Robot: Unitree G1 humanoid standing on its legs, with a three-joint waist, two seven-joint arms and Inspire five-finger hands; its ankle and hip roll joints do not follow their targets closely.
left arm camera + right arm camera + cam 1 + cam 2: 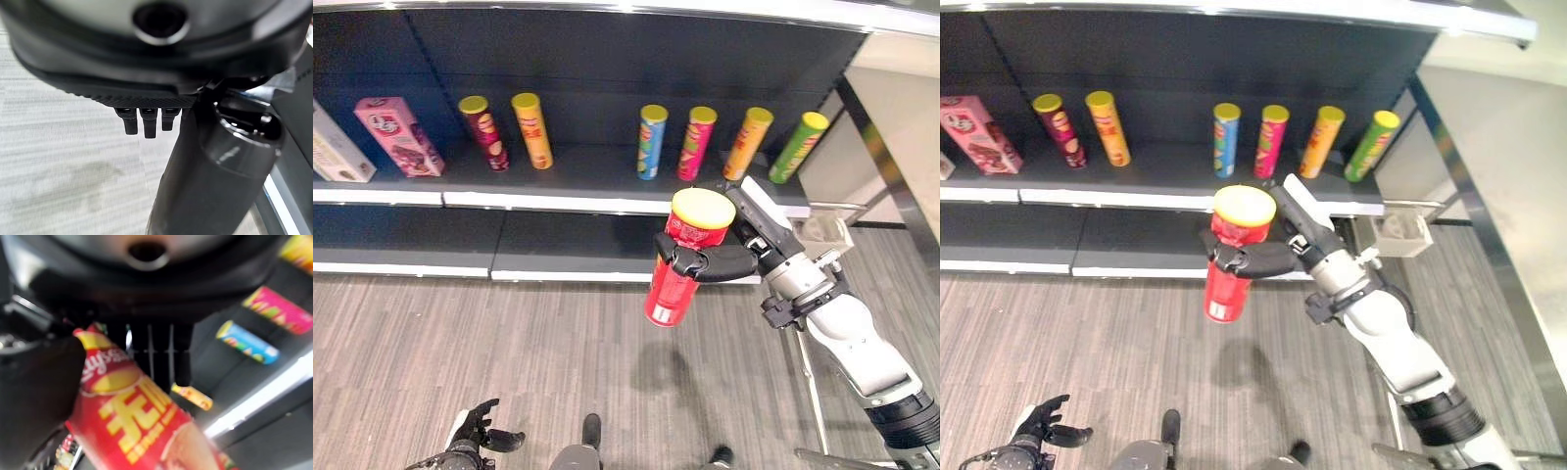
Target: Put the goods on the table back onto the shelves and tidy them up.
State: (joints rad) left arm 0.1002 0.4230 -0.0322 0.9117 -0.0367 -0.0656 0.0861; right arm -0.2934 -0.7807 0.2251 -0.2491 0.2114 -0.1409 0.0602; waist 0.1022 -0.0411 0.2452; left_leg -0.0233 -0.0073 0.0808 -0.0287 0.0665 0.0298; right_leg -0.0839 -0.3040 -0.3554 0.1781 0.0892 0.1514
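Note:
My right hand point(710, 262) is shut on a red chip can with a yellow lid point(683, 255), holding it upright in the air in front of the shelf edge. The same red can point(142, 426) fills the right wrist view, with my thumb point(34, 391) curled round it. On the upper shelf point(578, 176) stand several chip cans: dark red point(484, 133), orange point(532, 130), blue point(651, 142), pink point(696, 143), orange point(748, 143) and green point(797, 147). My left hand point(475, 434) hangs low over the floor with its fingers relaxed.
A pink box point(399, 136) and a white box point(335, 149) stand at the shelf's left end. A lower shelf point(460, 245) runs beneath. A metal upright point(881, 157) bounds the shelf on the right. Grey wood-pattern floor point(509, 343) lies below.

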